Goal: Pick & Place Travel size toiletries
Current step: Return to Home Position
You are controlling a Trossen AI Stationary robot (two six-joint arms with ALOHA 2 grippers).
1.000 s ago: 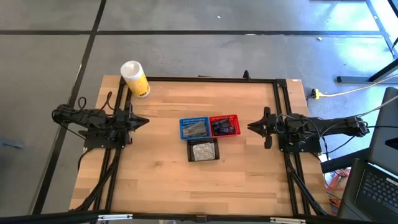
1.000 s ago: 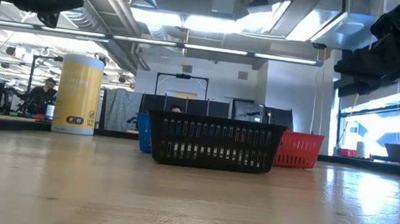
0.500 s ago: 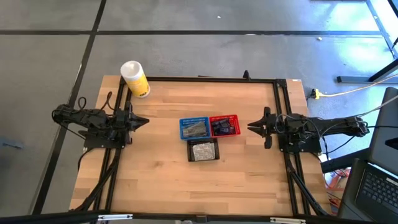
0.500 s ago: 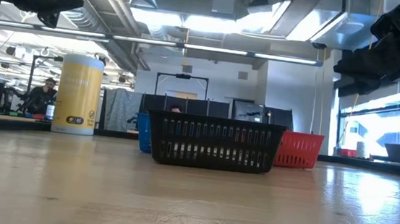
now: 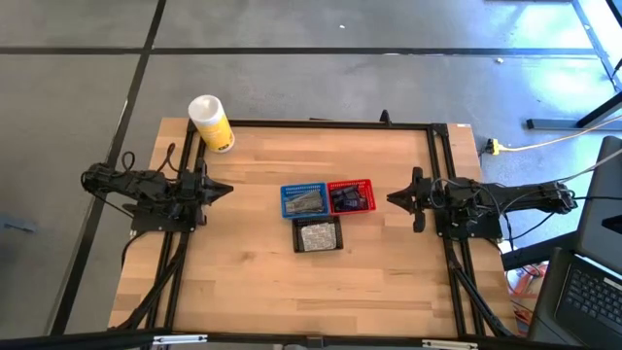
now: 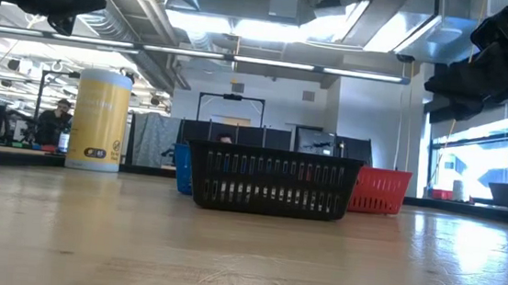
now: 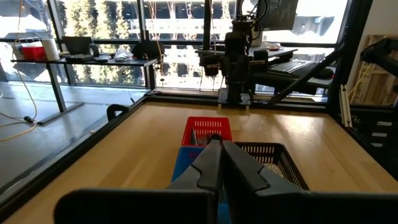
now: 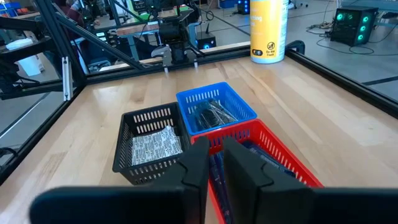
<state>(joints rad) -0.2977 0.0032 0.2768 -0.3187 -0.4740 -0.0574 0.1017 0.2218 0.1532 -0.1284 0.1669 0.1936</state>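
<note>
Three small mesh baskets stand together mid-table. The blue basket point(image 5: 304, 200) holds slim grey tubes point(image 8: 211, 114). Dark navy items point(image 5: 350, 199) lie in the red basket point(image 5: 351, 196), and white printed packets point(image 8: 154, 147) lie in the black basket point(image 5: 318, 235). My left gripper point(image 5: 228, 191) hovers shut over the table's left side, pointing at the baskets. My right gripper point(image 5: 391, 199) hovers shut over the right side, just clear of the red basket. Both stay high above the wood, as the low view shows.
A white-and-yellow canister point(image 5: 211, 122) stands upright at the table's far left corner. A black frame rail point(image 5: 321, 124) runs along the table's edges. Bare wood point(image 5: 311, 292) lies between the baskets and the near edge. A person point(image 6: 53, 120) sits in the room beyond.
</note>
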